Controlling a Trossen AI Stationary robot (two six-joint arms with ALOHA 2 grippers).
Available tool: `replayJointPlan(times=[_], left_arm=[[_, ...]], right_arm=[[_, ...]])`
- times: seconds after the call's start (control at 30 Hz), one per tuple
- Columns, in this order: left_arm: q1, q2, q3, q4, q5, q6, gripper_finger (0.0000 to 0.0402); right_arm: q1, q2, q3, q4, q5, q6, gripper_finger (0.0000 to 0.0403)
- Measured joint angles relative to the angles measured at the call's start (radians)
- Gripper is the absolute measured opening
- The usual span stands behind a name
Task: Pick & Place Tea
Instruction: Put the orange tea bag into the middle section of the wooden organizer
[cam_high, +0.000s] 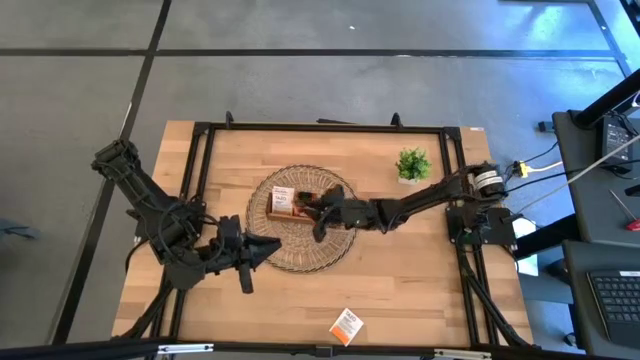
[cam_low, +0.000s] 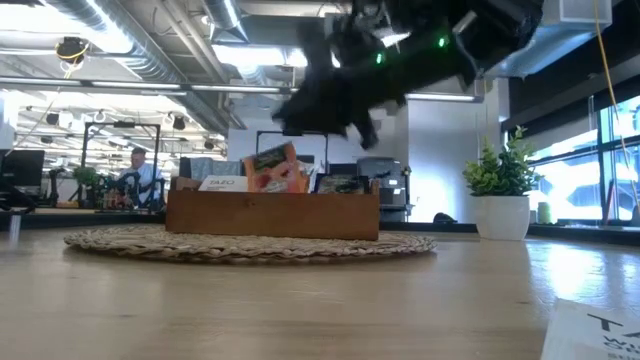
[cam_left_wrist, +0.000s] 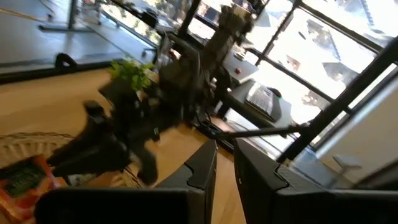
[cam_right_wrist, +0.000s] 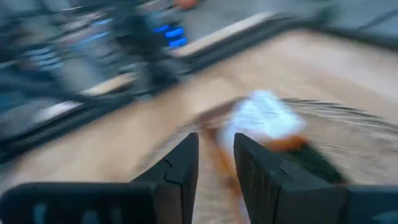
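Several tea sachets (cam_high: 283, 200) stand on edge in a brown wooden tray (cam_low: 270, 215), which rests on a round woven mat (cam_high: 300, 262) at the table's middle. In the low view an orange and green one (cam_low: 275, 165) sticks up highest. My right gripper (cam_high: 318, 212) hovers over the tray's right part, clear above it, open, with nothing between its fingers (cam_right_wrist: 186, 163). A white sachet (cam_right_wrist: 261, 118) shows blurred beyond them. My left gripper (cam_high: 268, 245) waits in the air at the mat's near-left rim, pointing toward the tray, its fingers (cam_left_wrist: 202, 168) a little apart and empty.
One more white and orange sachet (cam_high: 346, 325) lies flat near the table's front edge, right of centre. A small green potted plant (cam_high: 412, 165) stands at the back right. Black frame rails (cam_high: 320, 127) run around the tabletop. Bare wood lies right of the mat.
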Motion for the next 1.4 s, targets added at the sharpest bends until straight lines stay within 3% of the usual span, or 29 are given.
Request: replayJointPlan(times=[0.13,0.23,0.3,0.43,0.6,0.87,1.4], left_arm=[[0.000,0.000,0.000,-0.002,0.072,0.001,0.0056],[0.000,0.000,0.000,-0.010,0.100,0.001,0.0055],[0.000,0.000,0.000,-0.021,0.106,0.001,0.0053],[0.000,0.000,0.000,-0.036,0.115,0.000,0.0052],[0.000,0.000,0.000,-0.045,0.117,0.000,0.0056],[0.000,0.000,0.000,-0.054,0.123,0.000,0.0052],[0.000,0.000,0.000,-0.072,0.132,0.001,0.0053]], right_arm=[[-0.071,-0.077,0.040,-0.150,-0.291,0.007,0.0106],[-0.135,-0.085,0.154,-0.454,-0.439,-0.010,0.0106],[-0.172,-0.074,0.258,-0.698,-0.497,-0.066,0.0106],[-0.232,-0.023,0.404,-0.987,-0.501,-0.133,0.0106],[-0.272,-0.016,0.476,-1.027,-0.503,-0.164,0.0106],[-0.269,0.002,0.489,-1.036,-0.564,-0.361,0.0106],[-0.260,0.081,0.489,-1.002,-0.582,-0.365,0.0105]])
